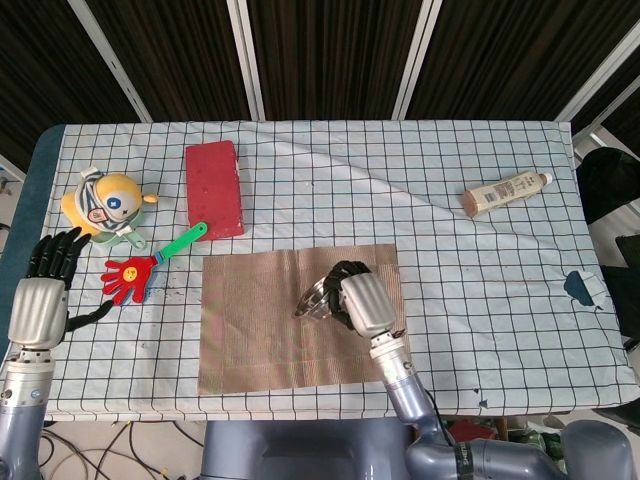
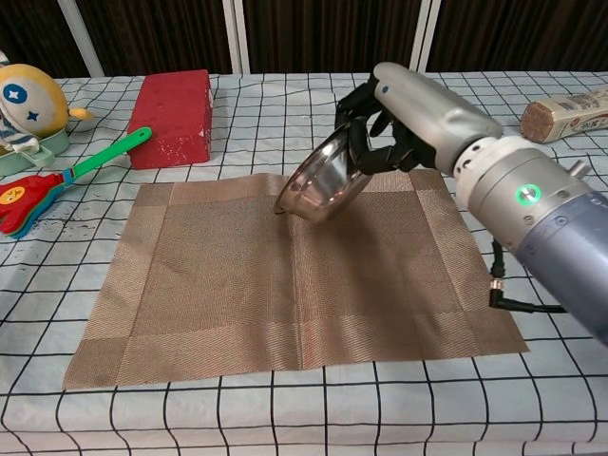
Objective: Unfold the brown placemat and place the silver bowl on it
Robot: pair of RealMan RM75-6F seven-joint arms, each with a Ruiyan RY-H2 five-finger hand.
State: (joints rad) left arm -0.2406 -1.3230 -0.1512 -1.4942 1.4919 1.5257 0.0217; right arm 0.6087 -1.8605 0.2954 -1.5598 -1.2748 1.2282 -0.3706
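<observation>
A checked tablecloth (image 1: 330,190) carries the brown placemat (image 1: 260,335), red brick (image 1: 213,187) and toys (image 1: 105,205).

bowl (image 2: 321,180) in right hand (image 2: 404,114) above placemat (image 2: 228,275), brick (image 2: 176,103) behind
</observation>
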